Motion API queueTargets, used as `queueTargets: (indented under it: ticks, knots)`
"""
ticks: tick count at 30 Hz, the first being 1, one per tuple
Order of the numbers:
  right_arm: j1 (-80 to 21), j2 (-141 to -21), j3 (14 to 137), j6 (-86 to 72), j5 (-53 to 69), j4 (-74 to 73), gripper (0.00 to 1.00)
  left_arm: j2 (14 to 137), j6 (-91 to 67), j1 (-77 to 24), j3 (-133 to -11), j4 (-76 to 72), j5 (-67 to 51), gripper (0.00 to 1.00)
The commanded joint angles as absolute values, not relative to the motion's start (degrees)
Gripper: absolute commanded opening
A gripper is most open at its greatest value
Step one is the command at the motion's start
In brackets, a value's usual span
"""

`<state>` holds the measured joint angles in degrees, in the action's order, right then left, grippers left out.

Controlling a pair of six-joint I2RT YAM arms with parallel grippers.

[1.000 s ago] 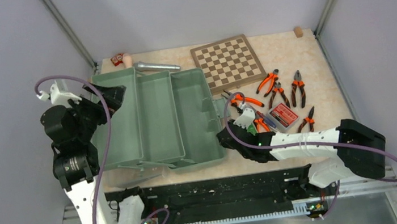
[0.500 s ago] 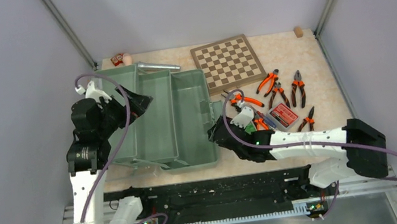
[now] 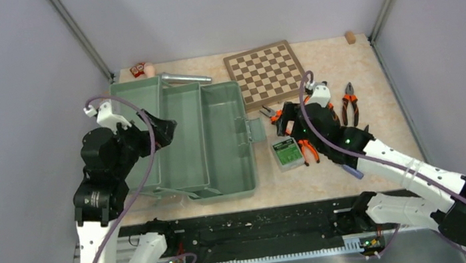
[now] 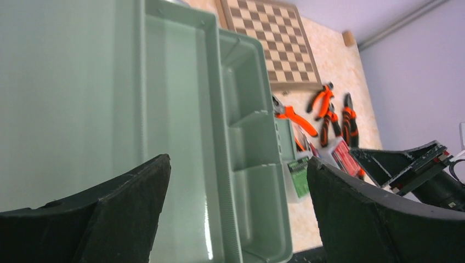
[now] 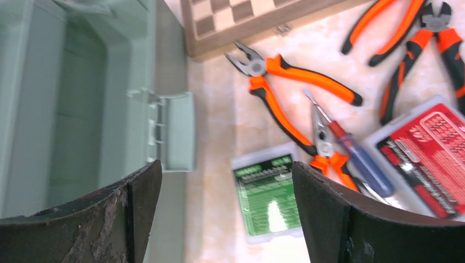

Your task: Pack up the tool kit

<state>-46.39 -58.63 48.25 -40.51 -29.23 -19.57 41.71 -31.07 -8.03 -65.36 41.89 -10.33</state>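
The toolbox (image 3: 222,143) lies open on the left half of the surface (image 3: 371,74), its hollow insides facing up. I see nothing in them. The left wrist view shows a divided tray along its right side. Its latch (image 3: 255,130) sticks out from the right wall.

The left gripper (image 3: 166,129) hangs over the left part of the toolbox. Its fingers are spread wide and grasp nothing. In its own camera the box's trays and walls show between them.

The right gripper (image 3: 287,122) is just right of the toolbox, near the latch and above the loose tools. It is released too, with its fingers (image 5: 334,219) wide apart and nothing between them.

The green case (image 3: 285,152) lies flat on the surface beside the toolbox's right wall, apart from it and nearer the arm bases than the right gripper. In the right wrist view it shows through the gap between the fingers.

Right of it lie a blue-and-red screwdriver (image 5: 356,156) and the red case (image 5: 433,150). The arm mostly hides the red case from above.

Several orange-handled pliers (image 3: 349,102) are scattered on the right half. One pair lies close to the chessboard's (image 3: 268,73) near edge, and the chessboard sits behind them all.
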Motion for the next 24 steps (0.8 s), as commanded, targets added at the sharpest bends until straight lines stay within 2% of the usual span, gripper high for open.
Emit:
queueTargets:
  ticks: [1, 13, 24]
  knots:
    - [-42.5, -58.6, 46.8, -28.7, -17.8, -23.1, 0.87, 35.7, -25.5, -8.2, -66.9, 40.8, -0.9, 0.99]
    - [-41.2, -68.2, 44.6, -25.9, -11.0, -22.9, 0.91, 14.3, -21.4, -8.3, -50.0, 29.1, 10.6, 0.99]
    - [-40.0, -77.2, 43.5, -27.1, -10.6, -20.4, 0.92, 5.7, -20.2, -8.3, -44.2, 24.5, 15.5, 0.99]
